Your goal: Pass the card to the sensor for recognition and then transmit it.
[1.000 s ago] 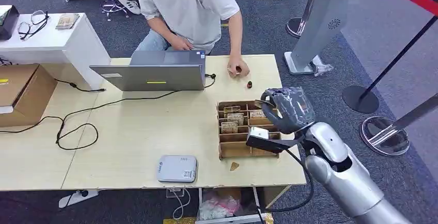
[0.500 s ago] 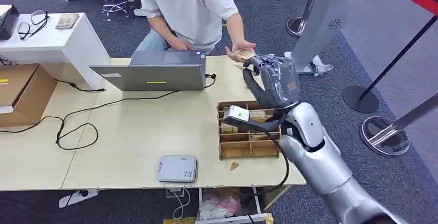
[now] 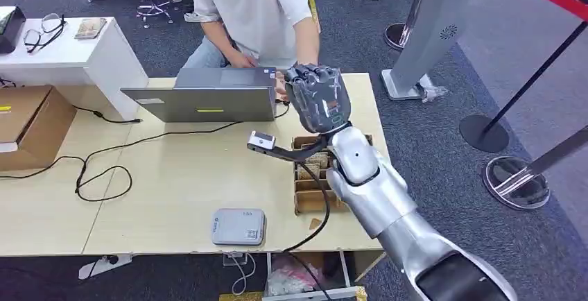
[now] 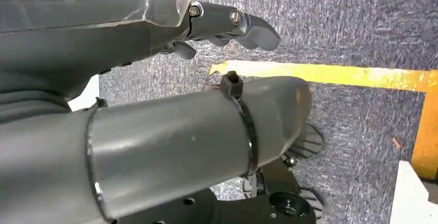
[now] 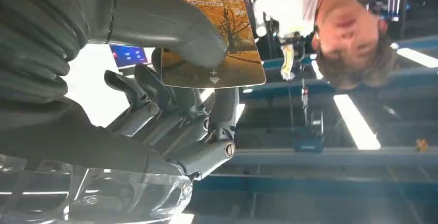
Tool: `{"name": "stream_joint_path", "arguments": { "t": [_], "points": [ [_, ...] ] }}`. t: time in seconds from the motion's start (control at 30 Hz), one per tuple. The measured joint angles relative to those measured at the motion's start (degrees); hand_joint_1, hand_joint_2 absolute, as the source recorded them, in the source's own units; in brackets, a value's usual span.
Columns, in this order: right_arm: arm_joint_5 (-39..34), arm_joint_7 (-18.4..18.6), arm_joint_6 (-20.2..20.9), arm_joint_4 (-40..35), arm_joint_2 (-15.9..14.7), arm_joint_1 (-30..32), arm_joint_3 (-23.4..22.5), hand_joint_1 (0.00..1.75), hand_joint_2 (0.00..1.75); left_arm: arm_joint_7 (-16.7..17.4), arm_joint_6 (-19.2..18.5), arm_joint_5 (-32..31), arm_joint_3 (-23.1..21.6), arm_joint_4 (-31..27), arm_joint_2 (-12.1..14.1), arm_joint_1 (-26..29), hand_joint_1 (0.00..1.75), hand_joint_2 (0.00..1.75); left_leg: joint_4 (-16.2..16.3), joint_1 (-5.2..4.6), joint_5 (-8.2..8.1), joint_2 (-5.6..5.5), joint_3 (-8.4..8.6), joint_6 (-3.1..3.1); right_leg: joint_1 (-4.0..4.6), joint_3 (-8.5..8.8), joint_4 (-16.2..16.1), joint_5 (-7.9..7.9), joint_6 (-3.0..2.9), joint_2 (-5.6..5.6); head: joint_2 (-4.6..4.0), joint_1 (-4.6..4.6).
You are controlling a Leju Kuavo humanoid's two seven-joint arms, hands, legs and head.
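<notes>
i had the right hand [image 3: 317, 97] raised over the table's [image 3: 173, 183] far edge, beside the laptop [image 3: 208, 100], close to the person [image 3: 253, 10]. its thumb and fingers [image 5: 170, 105] pinched the card [image 5: 217, 38], printed "hotel". the left hand [image 4: 155, 33] hung over carpet, fingers apart, holding nothing.

laptop [image 3: 208, 96] open at counter [image 3: 173, 190] far edge | black cable [image 3: 104, 169] looped beside it | cardboard box [image 3: 28, 124] on the left | glasses [image 3: 41, 30] on white cabinet [image 3: 83, 55] | person [image 3: 253, 10] seated behind laptop
</notes>
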Motion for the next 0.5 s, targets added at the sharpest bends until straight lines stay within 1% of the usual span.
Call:
{"name": "stream_joint_path", "arguments": {
  "t": [0.13,0.17,0.2,0.23,0.4,0.43,0.5],
  "points": [
    [-0.2,-0.2,-0.1,3.2,1.5,-0.8,0.0,1.75,1.75,0.1,0.2,0.4,0.0,0.0,0.0,0.0,0.0,0.0,0.0,0.0,0.0,-0.01,0.0,0.0,0.0,0.0,0.0,0.0,0.0,0.0,0.0,0.0],
    [-0.4,-0.2,-0.1,3.9,1.8,-0.9,0.0,0.51,1.75,0.2,0.2,0.4,0.0,0.0,0.0,0.0,0.0,0.0,0.0,0.0,0.0,-0.01,0.0,0.0,0.0,0.0,0.0,0.0,0.0,0.0,0.0,0.0],
    [-0.5,-0.2,-0.1,4.5,1.9,-1.0,0.0,0.16,1.75,0.3,0.3,0.4,0.0,0.0,0.0,0.0,0.0,0.0,0.0,0.0,0.0,0.0,0.0,0.0,0.0,0.0,0.0,0.0,0.0,0.0,0.0,0.02],
    [-0.6,-0.3,-0.1,5.0,2.2,-1.1,0.0,0.0,1.75,0.4,0.4,0.4,0.0,0.0,0.0,0.0,0.0,0.0,0.0,0.0,0.0,0.0,0.0,0.0,0.0,0.0,0.0,0.0,0.0,0.0,0.0,0.0],
    [-0.9,-0.3,-0.1,8.4,3.1,-1.9,0.0,0.0,1.75,0.4,0.7,0.8,0.1,0.0,0.0,0.1,0.0,0.0,0.0,0.0,0.0,0.0,0.0,0.0,0.0,0.0,0.0,0.0,0.0,0.0,0.0,0.02],
    [-1.4,-0.5,-0.1,8.9,3.3,-2.0,0.0,0.0,0.0,0.4,0.7,0.8,0.1,0.0,0.0,0.1,0.0,0.0,0.0,0.0,0.0,0.0,0.01,0.0,0.0,0.0,0.0,0.0,0.0,0.0,0.0,0.02],
    [-2.5,-1.4,-0.1,9.6,3.6,-2.3,-0.1,0.0,0.0,0.4,0.7,0.9,0.1,0.0,0.0,0.1,0.0,0.0,0.0,0.0,0.0,0.0,0.02,0.0,0.0,0.0,0.0,0.0,0.0,0.0,0.0,0.0]
  ]
}}
